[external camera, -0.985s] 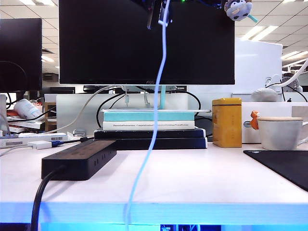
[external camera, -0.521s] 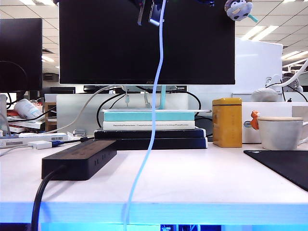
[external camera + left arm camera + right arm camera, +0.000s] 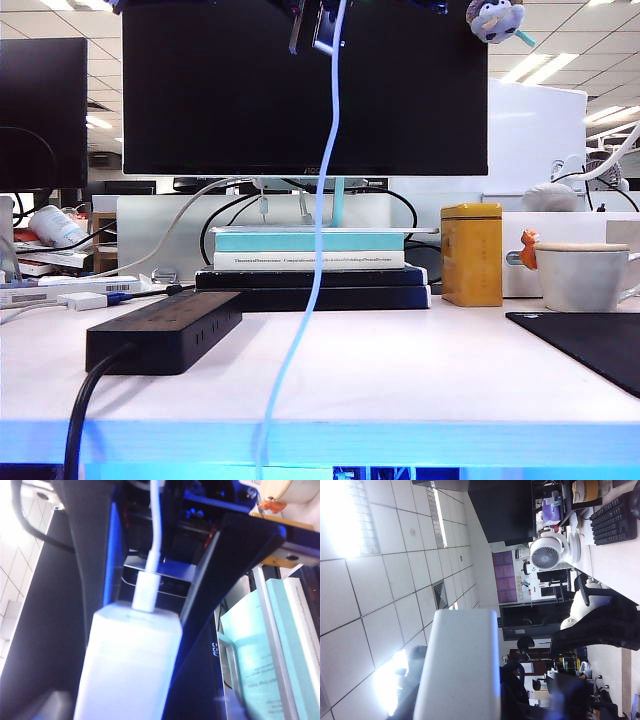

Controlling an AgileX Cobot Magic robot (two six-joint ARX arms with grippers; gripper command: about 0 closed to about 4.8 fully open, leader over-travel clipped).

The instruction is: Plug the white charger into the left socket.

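Wrist views show right claw (image 3: 465,700) apparently gripping charger (image 3: 130,665) between left claw's (image 3: 150,575) spread fingers.

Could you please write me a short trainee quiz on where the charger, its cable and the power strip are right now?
1. True or false: the white charger is plugged into the black power strip.
2. Where does the strip lie in the exterior view? A, on the table's left; B, on the books; C, on the black mat.
3. What hangs from the charger past the table's front edge?
Key: 1 false: the right gripper holds it high before the monitor, the left gripper jaws flanking it. 2 A. 3 the white cable.
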